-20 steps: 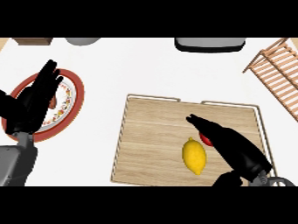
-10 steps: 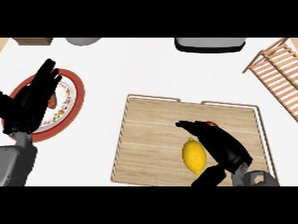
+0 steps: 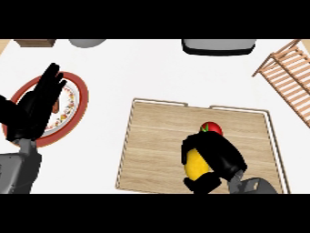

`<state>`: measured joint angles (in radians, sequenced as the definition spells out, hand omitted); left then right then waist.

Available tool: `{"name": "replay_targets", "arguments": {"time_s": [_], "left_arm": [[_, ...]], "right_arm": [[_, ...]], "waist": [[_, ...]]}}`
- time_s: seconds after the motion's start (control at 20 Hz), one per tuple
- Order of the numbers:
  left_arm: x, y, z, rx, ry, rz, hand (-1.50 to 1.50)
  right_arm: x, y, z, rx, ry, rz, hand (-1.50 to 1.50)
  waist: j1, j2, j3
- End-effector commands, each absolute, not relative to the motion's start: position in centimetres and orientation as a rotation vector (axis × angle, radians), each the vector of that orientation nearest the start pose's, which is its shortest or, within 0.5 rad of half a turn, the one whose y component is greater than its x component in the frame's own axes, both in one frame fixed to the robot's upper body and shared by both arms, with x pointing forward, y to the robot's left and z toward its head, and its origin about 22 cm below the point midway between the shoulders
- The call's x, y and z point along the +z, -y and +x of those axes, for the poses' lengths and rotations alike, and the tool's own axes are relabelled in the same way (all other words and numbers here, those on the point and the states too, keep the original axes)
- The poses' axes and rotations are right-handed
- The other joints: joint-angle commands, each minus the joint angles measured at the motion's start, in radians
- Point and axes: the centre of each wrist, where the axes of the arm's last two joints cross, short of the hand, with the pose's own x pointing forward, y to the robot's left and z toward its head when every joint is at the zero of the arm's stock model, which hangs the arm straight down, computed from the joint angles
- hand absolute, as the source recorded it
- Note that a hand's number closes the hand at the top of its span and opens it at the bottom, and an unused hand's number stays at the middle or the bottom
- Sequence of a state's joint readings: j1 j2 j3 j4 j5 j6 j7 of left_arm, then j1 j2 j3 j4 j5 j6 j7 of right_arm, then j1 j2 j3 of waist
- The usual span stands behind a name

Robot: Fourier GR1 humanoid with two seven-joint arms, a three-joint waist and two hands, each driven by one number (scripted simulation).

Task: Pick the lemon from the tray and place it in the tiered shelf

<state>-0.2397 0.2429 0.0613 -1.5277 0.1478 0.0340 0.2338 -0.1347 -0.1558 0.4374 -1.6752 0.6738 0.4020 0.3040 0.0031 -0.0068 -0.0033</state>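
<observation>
A yellow lemon (image 3: 195, 165) lies on the wooden tray (image 3: 161, 136) in the lower middle of the head view. My right hand (image 3: 216, 154) sits on top of it, with fingers and thumb curled round it, so only the lemon's left side shows. The wooden tiered shelf (image 3: 297, 86) stands at the right edge, well away from the hand. At the left, my left hand (image 3: 31, 111) rests open, fingers up, over a red-rimmed plate (image 3: 78, 101).
A small red fruit with a green top (image 3: 211, 128) lies on the tray just beyond my right hand. At the back stand a grey bowl (image 3: 87, 43), a dark grey container (image 3: 217, 46) and a wooden box (image 3: 33, 43).
My right hand has moved left over the lemon and curled its fingers and thumb round it. The red fruit now shows more. The left hand has stayed still.
</observation>
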Motion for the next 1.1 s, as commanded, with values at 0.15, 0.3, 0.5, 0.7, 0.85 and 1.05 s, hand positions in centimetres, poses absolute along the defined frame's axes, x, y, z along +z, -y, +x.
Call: {"name": "replay_targets", "arguments": {"time_s": [0.15, 0.3, 0.5, 0.7, 0.85, 1.05], "left_arm": [[8.0, -28.5, 29.5, -0.038, 1.524, 0.102, 0.0], [7.3, -28.1, 28.5, -0.045, 1.534, 0.094, 0.0], [7.4, -27.8, 29.7, -0.03, 1.524, 0.08, 0.0], [7.3, -29.5, 29.7, -0.042, 1.515, 0.103, 0.0], [7.0, -27.9, 29.6, -0.029, 1.516, 0.094, 0.0], [6.9, -27.9, 29.2, -0.035, 1.533, 0.095, 0.0]], "right_arm": [[3.0, 11.6, 19.6, 1.343, 1.262, -0.464, 1.5], [2.7, 11.7, 16.1, 1.461, 1.178, -0.614, 1.5], [5.0, 11.4, 11.6, 1.344, 1.246, -0.622, 1.5], [9.2, 10.0, 9.9, 1.105, 1.437, -0.54, 1.5], [12.7, 11.7, 10.0, 0.89, 1.596, -0.54, 1.5], [16.6, 13.4, 8.9, 0.712, 1.711, -0.621, 1.5]], "waist": [[-0.008, 0.002, 0.003], [-0.012, -0.006, 0.002], [-0.015, 0.003, 0.003], [-0.02, 0.002, 0.003], [-0.03, -0.001, 0.004], [-0.019, 0.001, 0.003]]}}
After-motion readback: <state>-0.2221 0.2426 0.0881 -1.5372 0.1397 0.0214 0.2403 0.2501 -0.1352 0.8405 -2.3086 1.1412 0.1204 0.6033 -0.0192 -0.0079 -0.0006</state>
